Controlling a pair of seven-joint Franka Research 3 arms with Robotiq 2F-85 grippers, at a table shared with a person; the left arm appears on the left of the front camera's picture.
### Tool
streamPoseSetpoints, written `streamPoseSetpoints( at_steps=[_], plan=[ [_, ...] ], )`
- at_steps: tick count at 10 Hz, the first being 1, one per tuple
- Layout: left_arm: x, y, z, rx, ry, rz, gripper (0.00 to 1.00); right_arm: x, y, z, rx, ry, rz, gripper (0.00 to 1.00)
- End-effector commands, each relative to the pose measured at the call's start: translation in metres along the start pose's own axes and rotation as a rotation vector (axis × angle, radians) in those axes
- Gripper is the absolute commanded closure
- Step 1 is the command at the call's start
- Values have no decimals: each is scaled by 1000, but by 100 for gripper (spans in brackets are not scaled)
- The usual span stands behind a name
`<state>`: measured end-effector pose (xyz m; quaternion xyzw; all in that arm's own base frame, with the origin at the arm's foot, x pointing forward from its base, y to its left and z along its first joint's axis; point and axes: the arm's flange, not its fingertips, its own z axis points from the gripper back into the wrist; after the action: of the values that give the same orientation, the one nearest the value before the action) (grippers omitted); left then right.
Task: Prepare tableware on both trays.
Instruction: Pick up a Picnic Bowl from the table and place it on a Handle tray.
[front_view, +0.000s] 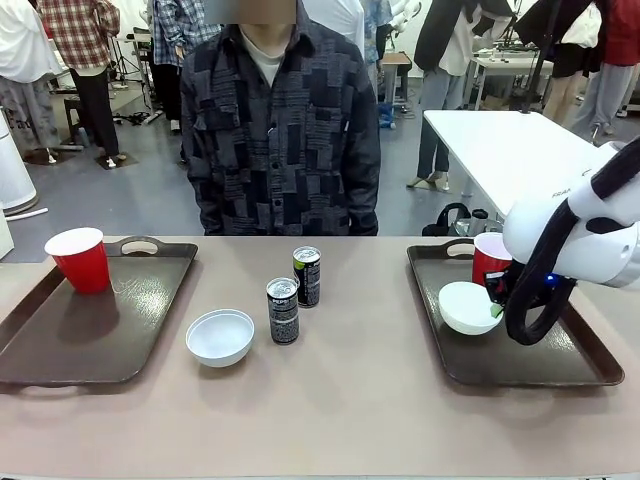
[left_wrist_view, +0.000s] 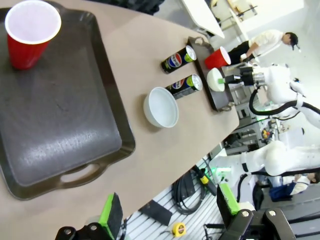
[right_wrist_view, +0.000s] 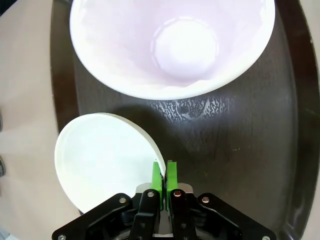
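Tableware set, 6 pieces, 2 trays; 3 pieces placed or being placed, 3 outstanding. Left end effector (left_wrist_view: 169, 201): released, pads wide apart, holding nothing, short of the near end of the left tray (front_view: 90, 335). Right end effector (right_wrist_view: 163, 172): clenched on the rim of the held bowl (front_view: 465, 307), pads pinching the wall from inside and outside. The bowl sits over the left side of the right tray (front_view: 540, 360), mouth up and perhaps slightly tilted; whether its base rests on the tray cannot be told. Tabletop (front_view: 350, 410), between the trays: loose bowl (front_view: 220, 337), mouth up, nearest the robot; near can (front_view: 283, 311), just beside it, upright, long axis vertical, top up; far can (front_view: 307, 276), just behind the near can, upright likewise. Both trays lie flat, long axis running from the robot's side toward the person (front_view: 285, 130), cut-out handles at the short ends. Far ends of the trays: left cup (front_view: 79, 259), upright, mouth up, at the far left corner of the left tray; right cup (front_view: 488, 258), upright, mouth up, just behind the held bowl. Judgement: the right tray lacks 1 can once the bowl is let go; the left tray lacks 1 bowl and 1 can.
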<state>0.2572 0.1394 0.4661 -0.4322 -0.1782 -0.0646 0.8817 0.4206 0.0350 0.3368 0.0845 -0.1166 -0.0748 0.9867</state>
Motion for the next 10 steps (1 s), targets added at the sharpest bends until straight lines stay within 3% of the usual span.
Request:
streamPoseSetpoints(
  at_steps=[1,2,3,5,6,7,8,9,10],
  plan=[
    [-1,1,1,-6,-5,1,0,5,6,4,-16,-9,-23,48],
    [-1,1,1,-6,-5,1,0,4,7,11,-2,-19,-18,37],
    [-1,1,1,-6,-5,1,0,3,9,17,7,-28,-16,0],
    [-1,1,1,-6,-5,1,0,-7,17,33,25,-33,2,0],
    [-1,1,1,-6,-5,1,0,-14,21,43,4,-26,3,14],
    [-1,1,1,-6,-5,1,0,-22,25,56,-13,-9,7,43],
    [-1,1,1,-6,-5,1,0,-33,30,72,-37,8,9,0],
    [-1,1,1,-6,-5,1,0,-48,35,92,-82,19,-1,24],
    [-1,1,1,-6,-5,1,0,-62,41,111,-111,31,-6,0]
  ],
)
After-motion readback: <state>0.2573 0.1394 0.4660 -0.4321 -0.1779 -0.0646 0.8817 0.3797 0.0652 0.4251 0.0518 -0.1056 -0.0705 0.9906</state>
